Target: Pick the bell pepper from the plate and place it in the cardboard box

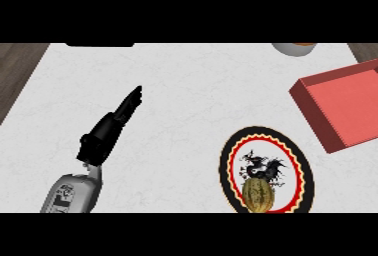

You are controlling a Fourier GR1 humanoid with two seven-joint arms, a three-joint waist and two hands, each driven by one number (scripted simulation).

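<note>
Left hand: the left hand (pixel 111 127) hangs over the left half of the table (pixel 184 85), fingers straight and held together, pointing toward the far edge; it holds nothing and touches nothing that shows.
Right hand: out of view.
Bell pepper: the bell pepper (pixel 259 195), yellowish-brown with lengthwise ribs, sits on the near part of the plate (pixel 230 150), close to the table's near edge, right of middle.
Plate: round, black rim, red and pale rings, a black figure at its middle.
Box: the red box (pixel 347 107) lies at the table's right edge, open side up, flat inside, low walls, set at a slant; just beyond the plate, apart from it.
Open room: bare white marbled top spans the middle, between the hand and the plate.
Far edge: a dark flat object (pixel 100 44) at the left and a pale bowl (pixel 294 48) at the right, both cut off.
</note>
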